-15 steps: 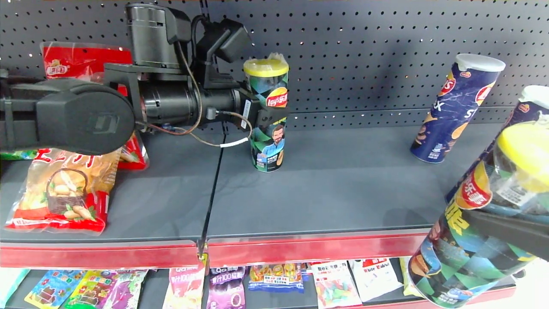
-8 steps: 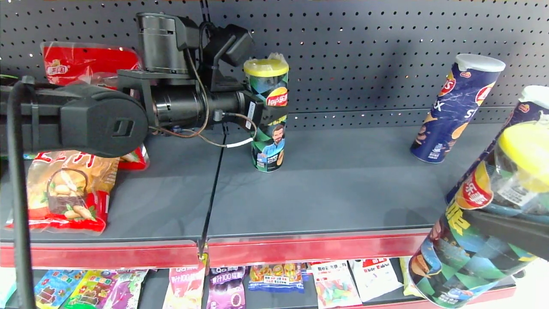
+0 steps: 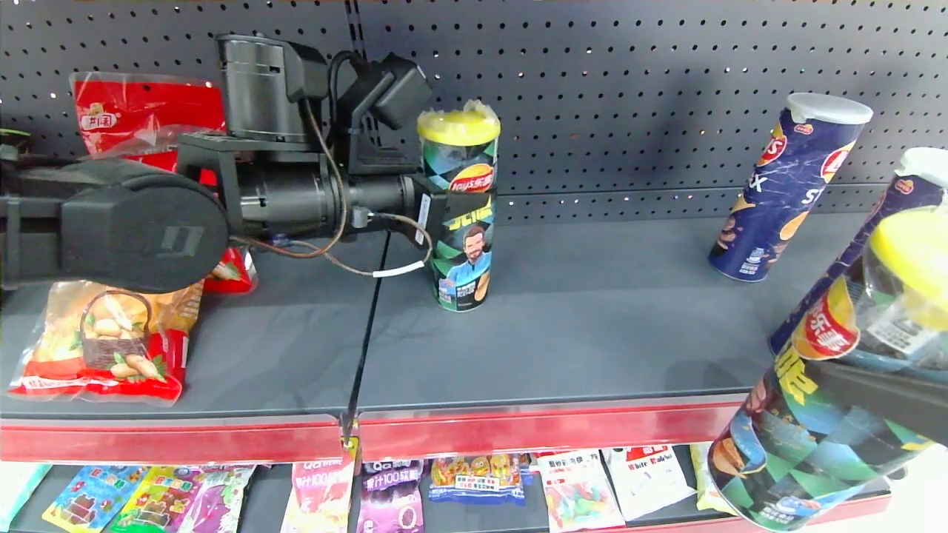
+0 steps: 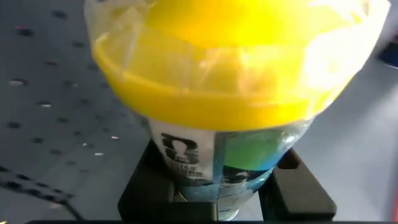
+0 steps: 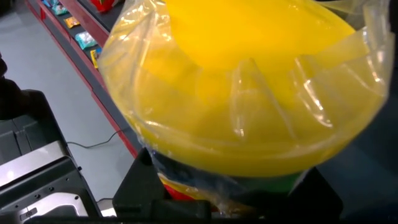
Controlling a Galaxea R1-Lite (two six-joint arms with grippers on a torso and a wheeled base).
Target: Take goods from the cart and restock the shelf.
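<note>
Two chip cans, one in each gripper, one upright at the shelf and one waiting out front.

The left gripper (image 3: 459,213) comes in from the left side and is clamped around the middle of the yellow-lid can (image 3: 465,255). This can stands straight up, its long side running up and down. Its bottom is right at the shelf (image 3: 592,326); I cannot tell if it rests there. It has a yellow lid under clear wrap and a green, blue and black pattern. The right gripper (image 3: 866,392) is clamped on the second can (image 3: 800,444), which looks the same but leans, top to the right, low down in front of the shelf edge. The left arm is nearer the shelf. Bare shelf lies between the yellow-lid can and the leaning blue can (image 3: 785,185), up and left of the right gripper.
</note>
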